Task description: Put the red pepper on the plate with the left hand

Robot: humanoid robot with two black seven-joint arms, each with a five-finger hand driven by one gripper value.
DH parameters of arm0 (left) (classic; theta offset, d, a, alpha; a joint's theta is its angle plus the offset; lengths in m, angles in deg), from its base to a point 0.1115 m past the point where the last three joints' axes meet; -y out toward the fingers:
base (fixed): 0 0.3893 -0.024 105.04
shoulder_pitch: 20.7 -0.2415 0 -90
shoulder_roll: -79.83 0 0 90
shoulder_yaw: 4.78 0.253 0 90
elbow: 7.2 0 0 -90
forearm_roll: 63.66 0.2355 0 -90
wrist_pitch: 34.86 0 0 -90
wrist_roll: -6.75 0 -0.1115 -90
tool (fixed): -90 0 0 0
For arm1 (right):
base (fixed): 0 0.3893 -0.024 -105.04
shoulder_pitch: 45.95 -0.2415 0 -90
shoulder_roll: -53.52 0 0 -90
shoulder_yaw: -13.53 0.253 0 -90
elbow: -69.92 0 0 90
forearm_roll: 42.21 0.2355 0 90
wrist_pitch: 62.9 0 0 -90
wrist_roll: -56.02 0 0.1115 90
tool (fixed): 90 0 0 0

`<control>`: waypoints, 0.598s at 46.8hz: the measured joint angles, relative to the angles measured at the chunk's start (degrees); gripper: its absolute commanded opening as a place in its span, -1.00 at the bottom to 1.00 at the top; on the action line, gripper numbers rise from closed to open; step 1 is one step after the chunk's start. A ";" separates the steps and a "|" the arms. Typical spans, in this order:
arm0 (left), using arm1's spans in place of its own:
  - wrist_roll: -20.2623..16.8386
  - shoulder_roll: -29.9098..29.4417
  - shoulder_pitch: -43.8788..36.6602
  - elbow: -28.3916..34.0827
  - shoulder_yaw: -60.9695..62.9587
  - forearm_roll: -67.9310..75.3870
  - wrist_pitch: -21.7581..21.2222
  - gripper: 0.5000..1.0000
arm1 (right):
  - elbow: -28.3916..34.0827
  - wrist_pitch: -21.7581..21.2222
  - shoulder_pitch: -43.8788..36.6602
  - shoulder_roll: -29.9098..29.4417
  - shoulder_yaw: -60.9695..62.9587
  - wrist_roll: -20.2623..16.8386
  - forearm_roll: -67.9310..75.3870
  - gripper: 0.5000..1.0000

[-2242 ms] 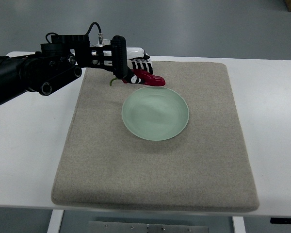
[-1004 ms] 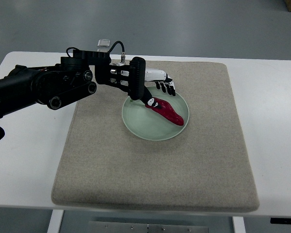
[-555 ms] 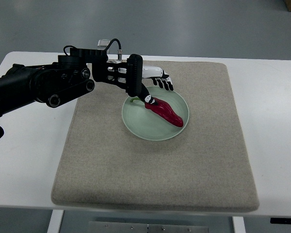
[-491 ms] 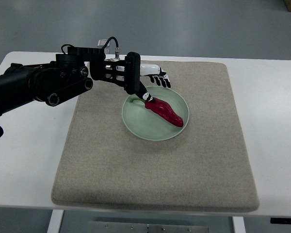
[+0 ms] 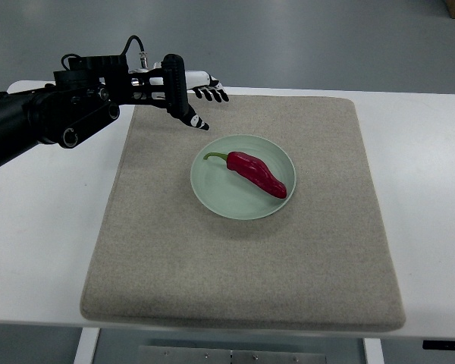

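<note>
While the red pepper (image 5: 256, 173) lies on the plate (image 5: 220, 197), slanting from upper left to lower right with its thin green stem curling toward the plate's upper left rim, the left hand (image 5: 196, 100) hangs up in the upper left of the frame, clear of both. Its fingers (image 5: 214, 94) are spread apart and hold nothing; the white and black fingertips fan out toward the right, and one digit points down and right toward the plate without reaching it. Behind the hand, the black arm (image 5: 53, 117) with its round joints and looping cable stretches back to the left edge of the frame, crossing the upper left corner of the bench (image 5: 42, 227). At the centre of the frame, the plate is round and pale green, and it sits on a large beige mat (image 5: 243, 273) that covers most of the white bench. Across the plate, the pepper fills the middle and right part, its blunt red end near the right rim. Up at its top left, the hand is over the mat's upper left corner, near the plate's upper left side but apart from it. No right hand shows anywhere in the frame.
</note>
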 measured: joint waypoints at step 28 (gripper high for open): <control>2.01 0.98 -2.47 11.92 0.08 -28.55 -10.49 0.76 | 0.00 0.00 -0.01 0.00 0.00 0.00 0.00 0.73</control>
